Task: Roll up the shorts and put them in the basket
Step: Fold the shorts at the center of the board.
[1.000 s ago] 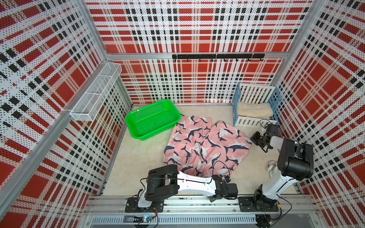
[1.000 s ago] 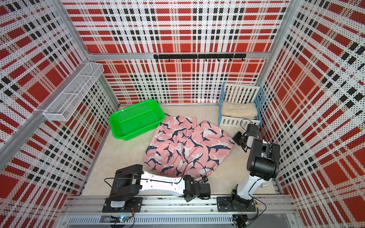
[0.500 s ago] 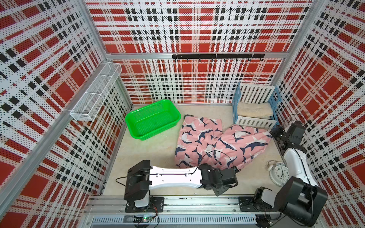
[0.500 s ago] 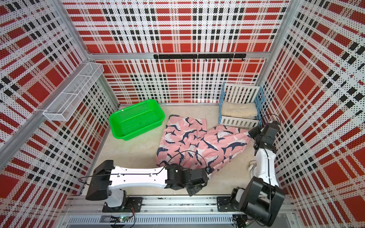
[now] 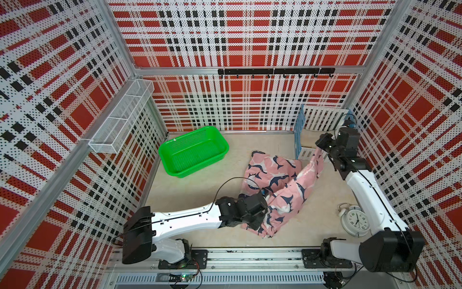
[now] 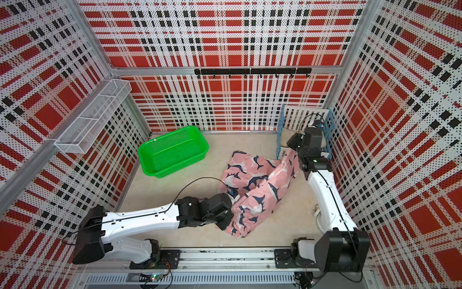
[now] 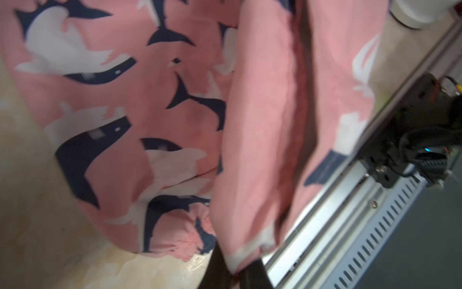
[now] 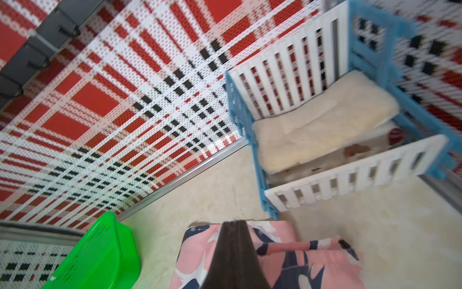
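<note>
The pink shark-print shorts hang stretched between both grippers, the middle sagging onto the beige floor. At the front, my left gripper is shut on one edge; in the left wrist view the dark jaws pinch a fold of the shorts. My right gripper is raised at the back right in front of the crate, shut on the opposite end. In the right wrist view its fingers are pressed together above the shorts.
A green basket sits at the back left. A blue-and-white crate with a beige towel fills the back right corner. A white alarm clock lies by the right arm. A wire shelf hangs on the left wall.
The shorts lay spread flat a second ago. Both shut grippers have since pulled them up, the right one rising toward the crate, so the cloth now hangs taut between them.
</note>
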Controlling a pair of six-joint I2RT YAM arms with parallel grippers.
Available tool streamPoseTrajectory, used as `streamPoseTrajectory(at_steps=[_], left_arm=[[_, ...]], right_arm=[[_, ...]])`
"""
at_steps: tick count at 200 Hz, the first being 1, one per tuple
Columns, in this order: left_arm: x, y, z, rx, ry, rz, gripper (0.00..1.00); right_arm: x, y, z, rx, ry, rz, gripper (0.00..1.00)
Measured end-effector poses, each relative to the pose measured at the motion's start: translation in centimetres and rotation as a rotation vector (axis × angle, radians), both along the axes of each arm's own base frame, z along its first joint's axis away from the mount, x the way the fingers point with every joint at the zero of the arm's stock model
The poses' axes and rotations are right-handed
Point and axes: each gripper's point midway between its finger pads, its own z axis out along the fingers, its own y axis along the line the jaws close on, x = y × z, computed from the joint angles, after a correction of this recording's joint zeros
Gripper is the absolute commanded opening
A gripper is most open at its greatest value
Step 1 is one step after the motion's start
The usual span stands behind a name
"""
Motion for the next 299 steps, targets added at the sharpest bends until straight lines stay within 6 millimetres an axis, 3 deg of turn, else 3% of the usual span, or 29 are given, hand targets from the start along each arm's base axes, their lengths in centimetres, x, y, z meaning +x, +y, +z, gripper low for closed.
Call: streamPoseTrajectory(at_steps=[24,44,74,96,136,176,196,215,232,257,278,299], left_arm=[[1.7,3.9,-2.3,0.005,0.047,0.148,0.00],[1.7,6.3,-4.2,0.015,0.095,0.226,0.00],[1.0,6.3,-4.7,-0.017,0.150,0.253,0.00],[0.9,6.6,-5.1,-0.043,0.189,0.307,0.00],[1.4,8.6,-6.6,-0.039,0.240,0.445,0.01],[1.2,9.9,-8.1,-0.008,0.263,0.501,0.04],[1.1,10.1,-8.7,0.012,0.271,0.507,0.06],[0.9,10.2,-9.2,0.032,0.279,0.501,0.28],[0.7,10.3,-9.2,0.040,0.284,0.504,0.46],[1.3,10.6,-7.0,0.028,0.252,0.511,0.51],[4.2,10.0,-1.9,-0.084,0.170,0.546,0.51],[8.0,10.5,3.4,-0.197,0.067,0.599,0.51]], right_arm=[[4.2,5.7,-2.2,-0.006,0.050,0.075,0.00],[7.7,10.3,-4.5,-0.014,0.082,0.130,0.00],[12.6,16.8,-8.6,-0.004,0.118,0.212,0.00],[15.5,20.5,-11.6,0.008,0.135,0.253,0.00],[17.7,24.2,-17.7,0.079,0.164,0.338,0.00],[18.6,29.0,-21.0,0.205,0.103,0.518,0.00],[19.1,31.6,-21.7,0.247,0.063,0.587,0.00],[19.1,34.1,-21.6,0.303,0.007,0.666,0.44],[18.6,36.0,-20.8,0.357,-0.044,0.744,0.65],[17.5,37.2,-19.4,0.371,-0.074,0.818,0.68],[16.4,36.4,-18.2,0.318,-0.050,0.824,0.66],[15.2,34.7,-14.4,0.245,-0.047,0.803,0.62]])
